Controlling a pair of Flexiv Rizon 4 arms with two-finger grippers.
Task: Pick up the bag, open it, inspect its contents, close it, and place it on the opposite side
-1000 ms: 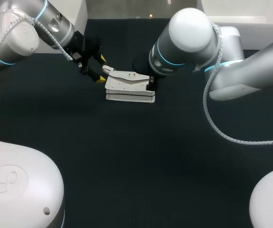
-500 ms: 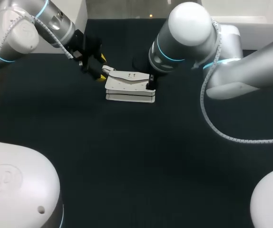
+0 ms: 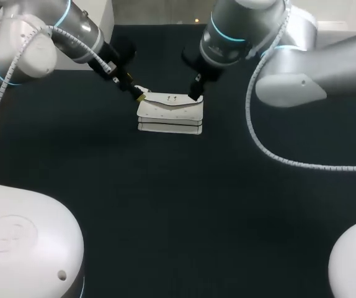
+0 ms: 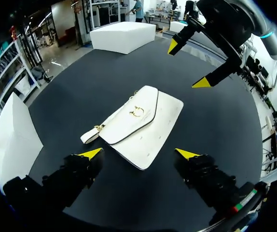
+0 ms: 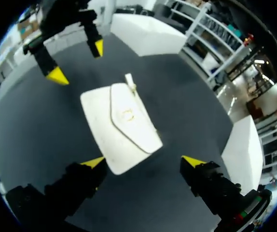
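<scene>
A white flap bag (image 3: 169, 113) with a small gold clasp lies flat and closed on the dark table, its short strap tab pointing to the left end. In the head view my left gripper (image 3: 136, 93) hovers over the bag's left end and my right gripper (image 3: 196, 87) over its right end. The left wrist view has the bag (image 4: 138, 125) ahead of my open left gripper (image 4: 138, 153), untouched. In the right wrist view the bag (image 5: 121, 123) lies ahead of my open right gripper (image 5: 143, 161). Each wrist view also catches the other arm's yellow fingertips (image 4: 203, 82) (image 5: 56, 75) beyond the bag.
A white box (image 3: 97, 13) stands at the table's back left edge and another (image 3: 327, 18) at the back right. In the left wrist view the white boxes (image 4: 124, 36) (image 4: 13, 140) flank the bag at a distance. The dark tabletop (image 3: 178, 205) stretches toward the front.
Both arms have turned their grippers above the bag's two ends. The bag has stayed flat in the same place.
</scene>
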